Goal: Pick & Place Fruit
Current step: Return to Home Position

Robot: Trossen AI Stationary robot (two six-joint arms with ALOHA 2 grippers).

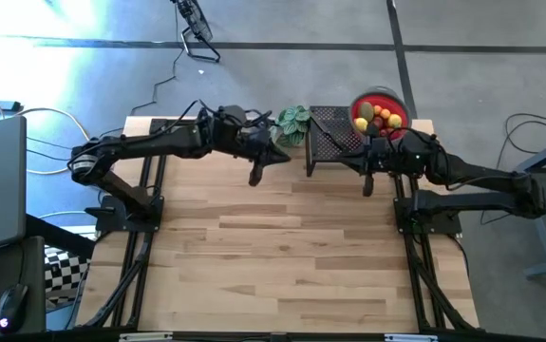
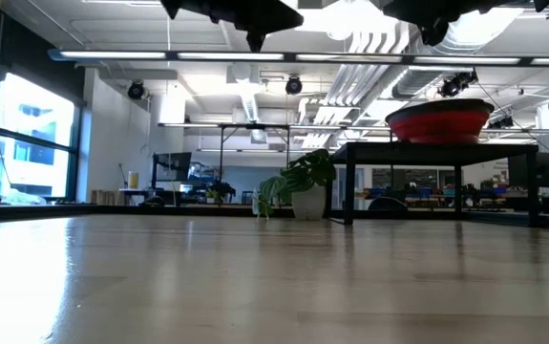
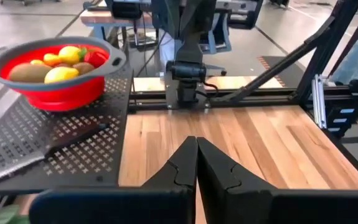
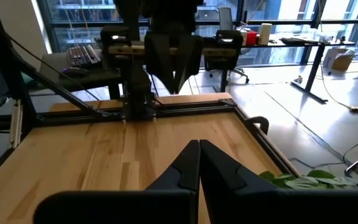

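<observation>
The fruit (image 3: 57, 62), a small heap of yellow, orange, brown and red toy pieces, lies inside a red bowl (image 3: 60, 94). The bowl stands on a black perforated rack (image 3: 73, 143) at the far right of the wooden table (image 1: 282, 256), and no piece shows outside it. The pieces are rounded and piled together, so no long axis matters here. From the right gripper (image 4: 198, 146) the bowl lies close by on the far side, which makes the right arm much the nearer of the two. From the left gripper (image 3: 197, 146) it lies to the right, beyond a small green plant (image 1: 294, 122) and the rack. Both grippers hang above the far half of the table, facing each other across its middle. Each has its two dark fingers pressed together with nothing between them. Judging by this, your picking looks done, and what remains is to draw each arm back over its own side. The right arm should move away from the rack, not across it, so the bowl is not knocked. No brand, label or writing can be read in any view.
</observation>
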